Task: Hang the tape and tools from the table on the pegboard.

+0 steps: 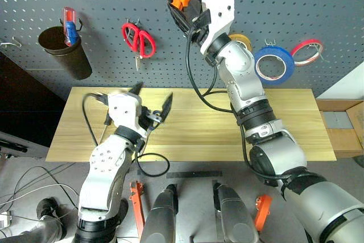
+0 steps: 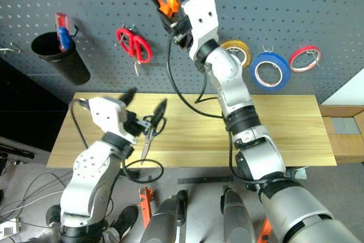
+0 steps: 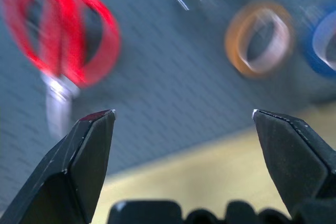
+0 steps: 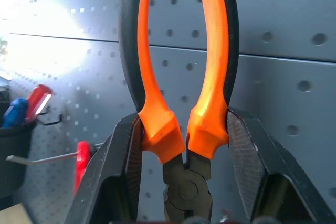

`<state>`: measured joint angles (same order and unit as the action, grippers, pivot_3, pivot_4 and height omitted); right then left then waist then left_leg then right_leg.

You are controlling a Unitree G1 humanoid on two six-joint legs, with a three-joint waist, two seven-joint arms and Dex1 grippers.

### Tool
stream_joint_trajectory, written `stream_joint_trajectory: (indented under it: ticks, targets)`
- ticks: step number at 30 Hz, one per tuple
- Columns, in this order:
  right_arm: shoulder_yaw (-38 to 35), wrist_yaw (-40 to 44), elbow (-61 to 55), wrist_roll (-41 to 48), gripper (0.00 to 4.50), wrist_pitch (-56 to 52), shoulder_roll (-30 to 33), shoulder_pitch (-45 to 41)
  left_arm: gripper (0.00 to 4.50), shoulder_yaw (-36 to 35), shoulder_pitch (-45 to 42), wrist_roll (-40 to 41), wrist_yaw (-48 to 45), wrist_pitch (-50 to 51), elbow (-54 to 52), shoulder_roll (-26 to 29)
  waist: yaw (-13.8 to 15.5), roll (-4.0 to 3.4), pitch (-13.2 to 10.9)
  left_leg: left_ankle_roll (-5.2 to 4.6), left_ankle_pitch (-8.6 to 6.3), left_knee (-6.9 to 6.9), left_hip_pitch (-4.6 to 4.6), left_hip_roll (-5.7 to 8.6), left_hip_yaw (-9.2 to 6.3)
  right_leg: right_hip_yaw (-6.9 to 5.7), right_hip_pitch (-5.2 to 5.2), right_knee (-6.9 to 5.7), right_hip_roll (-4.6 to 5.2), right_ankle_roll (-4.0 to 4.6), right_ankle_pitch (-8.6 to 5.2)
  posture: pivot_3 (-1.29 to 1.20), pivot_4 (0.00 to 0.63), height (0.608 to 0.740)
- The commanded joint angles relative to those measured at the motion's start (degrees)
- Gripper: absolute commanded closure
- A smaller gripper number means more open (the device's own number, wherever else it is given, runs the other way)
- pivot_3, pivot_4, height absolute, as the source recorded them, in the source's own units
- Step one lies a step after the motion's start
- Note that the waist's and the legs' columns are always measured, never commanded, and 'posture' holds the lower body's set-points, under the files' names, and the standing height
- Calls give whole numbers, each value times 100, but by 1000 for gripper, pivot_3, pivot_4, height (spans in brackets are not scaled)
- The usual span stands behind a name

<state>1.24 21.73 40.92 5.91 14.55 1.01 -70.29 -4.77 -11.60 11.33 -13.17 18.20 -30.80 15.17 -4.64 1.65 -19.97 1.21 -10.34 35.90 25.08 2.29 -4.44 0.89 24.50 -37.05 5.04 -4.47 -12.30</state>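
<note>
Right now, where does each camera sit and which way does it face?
Head stereo pair: looks forward and down over both arms at the table and pegboard.
Left wrist: between the open left gripper, toward the red scissors.
Right wrist: along the right gripper clamping the pliers.
All share the pegboard.

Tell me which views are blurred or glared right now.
Left wrist view: red scissors and yellow tape on the pegboard are blurred; fingertips sharp. Right wrist view: bright glare beside the pliers. Eye views clear.
</note>
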Motion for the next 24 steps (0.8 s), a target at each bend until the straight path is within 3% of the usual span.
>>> stream_joint_trajectory:
  ticks: [1, 13, 24]
  targets:
    - [-126, -61, 189, 25, 2710, 450, -69, -401, 0, 147, -209, -20, -171, -626, -280, -24, -3, 0, 0, 0, 0, -1, 0, 0, 1, 0, 0, 1, 0, 0, 0, -72, 307, 740]
    - [-287, -205, 1072, 10, 2710, 915, -79, -716, 0, 396, 209, 38, -286, -724, -307, -98, -13, 0, 0, 1, -1, -12, 2, -1, 4, 3, 12, -5, -1, 3, -1, -65, 313, 740]
    - [-170, -226, 1332, -205, 2710, 1117, -148, -432, 0, 385, 312, 70, -317, -586, -360, -20, -14, 0, 0, 1, -1, -12, 2, 0, 4, 4, 14, -7, -1, 3, -1, -57, 316, 740]
